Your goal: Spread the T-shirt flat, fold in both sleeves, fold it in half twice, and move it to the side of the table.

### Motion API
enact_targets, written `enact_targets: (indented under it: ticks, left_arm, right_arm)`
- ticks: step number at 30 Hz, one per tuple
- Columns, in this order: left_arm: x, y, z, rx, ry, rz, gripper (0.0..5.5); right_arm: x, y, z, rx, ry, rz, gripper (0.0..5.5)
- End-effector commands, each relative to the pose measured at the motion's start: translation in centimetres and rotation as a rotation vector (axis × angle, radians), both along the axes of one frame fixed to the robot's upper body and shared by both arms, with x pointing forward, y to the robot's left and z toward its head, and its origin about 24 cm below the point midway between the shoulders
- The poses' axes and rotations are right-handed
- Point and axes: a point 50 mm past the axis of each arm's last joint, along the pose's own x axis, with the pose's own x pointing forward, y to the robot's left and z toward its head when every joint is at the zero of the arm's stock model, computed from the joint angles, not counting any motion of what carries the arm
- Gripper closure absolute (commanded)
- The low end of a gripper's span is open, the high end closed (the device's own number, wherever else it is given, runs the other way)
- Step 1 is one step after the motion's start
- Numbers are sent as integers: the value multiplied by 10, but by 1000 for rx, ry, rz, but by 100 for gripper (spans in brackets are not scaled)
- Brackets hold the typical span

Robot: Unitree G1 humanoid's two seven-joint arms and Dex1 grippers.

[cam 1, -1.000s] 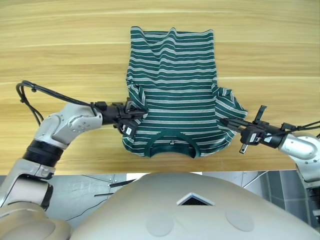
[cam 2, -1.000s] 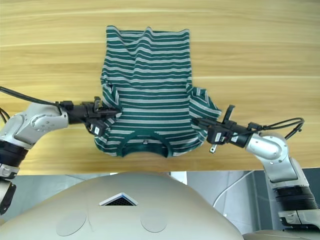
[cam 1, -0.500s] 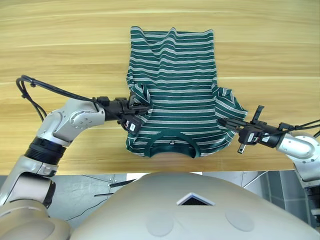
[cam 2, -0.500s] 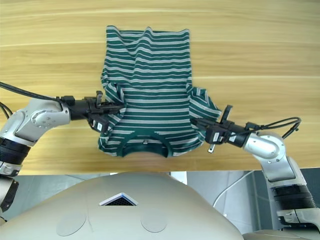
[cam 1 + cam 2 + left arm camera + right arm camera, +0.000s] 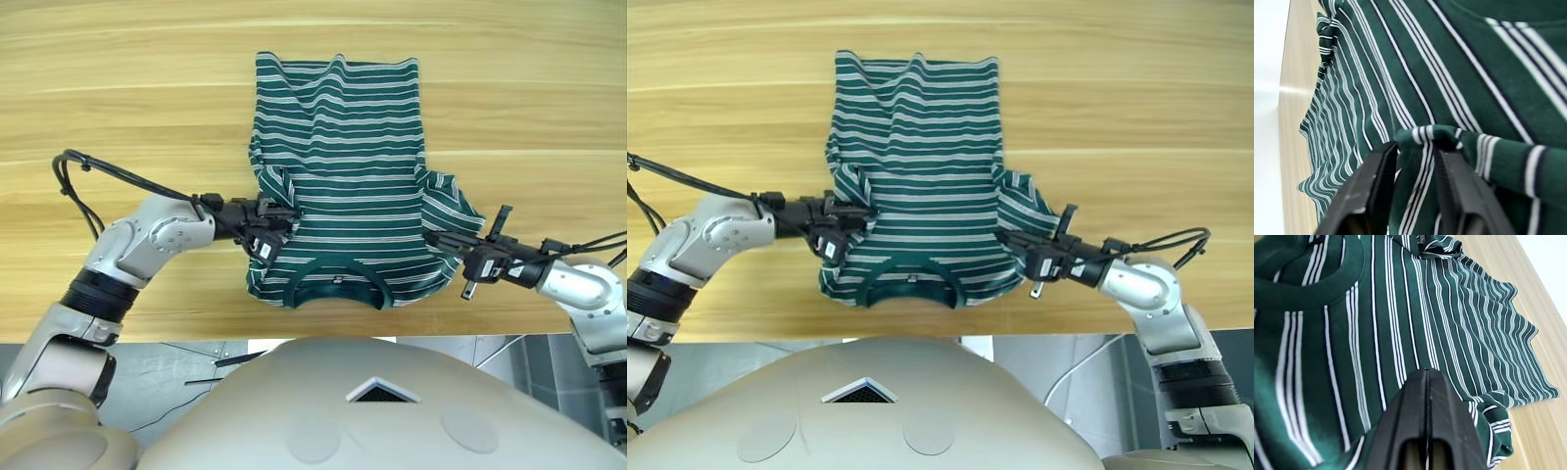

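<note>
The T-shirt point(image 5: 338, 147) is lying on the tabletop point(image 5: 118, 88), collar point(image 5: 338, 286) nearest the robot and hem at the far side, with its body mostly flat. The sleeve-folding step is in hand. The left gripper point(image 5: 286, 211) is pinching a fold of the left sleeve point(image 5: 266, 184) and holding it just over the shirt's left edge. The right gripper point(image 5: 438, 239) is resting at the near edge of the right sleeve point(image 5: 453, 203), which is sticking out crumpled; its fingers are pressed together, and I cannot tell whether cloth is caught between them. Next, the left sleeve likely needs laying flat on the chest and releasing, and the right sleeve needs a sure grasp and carrying inward.
</note>
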Motion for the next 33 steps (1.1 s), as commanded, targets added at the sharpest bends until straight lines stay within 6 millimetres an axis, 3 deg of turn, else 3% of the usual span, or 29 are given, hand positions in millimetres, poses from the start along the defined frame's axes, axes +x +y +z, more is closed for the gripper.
enact_targets:
  ticks: [1, 6, 10, 13, 15, 18, 22, 26, 33]
  left_arm:
    - [6, -4, 7, -32, -33, 14, 347]
    - [0, -15, 11, -134, 4, -5, 278]
    - [7, -17, 22, -223, -31, 23, 217]
    - [14, -9, 20, -172, -76, 53, 171]
    - [15, -4, 19, -155, -91, 64, 118]
    - [19, 3, 24, -170, -115, 99, 67]
    - [20, 11, 22, -165, -122, 136, 10]
    - [22, 18, 20, -147, -123, 159, 10]
    - [25, 19, 19, -157, -137, 179, 10]
  right_arm:
    - [3, 0, 1, -12, -5, 4, 550]
    - [4, 0, 2, -6, -16, -1, 550]
    - [20, -6, 20, 56, -102, -83, 550]
    - [30, -13, 35, 99, -165, -149, 497]
    - [39, -27, 45, 92, -218, -234, 444]
    - [47, -67, 58, -57, -301, -396, 390]
    - [40, -96, 65, -270, -309, -445, 319]
    - [26, -112, 57, -466, -237, -414, 265]
    - [11, -96, 18, -506, -86, -284, 265]
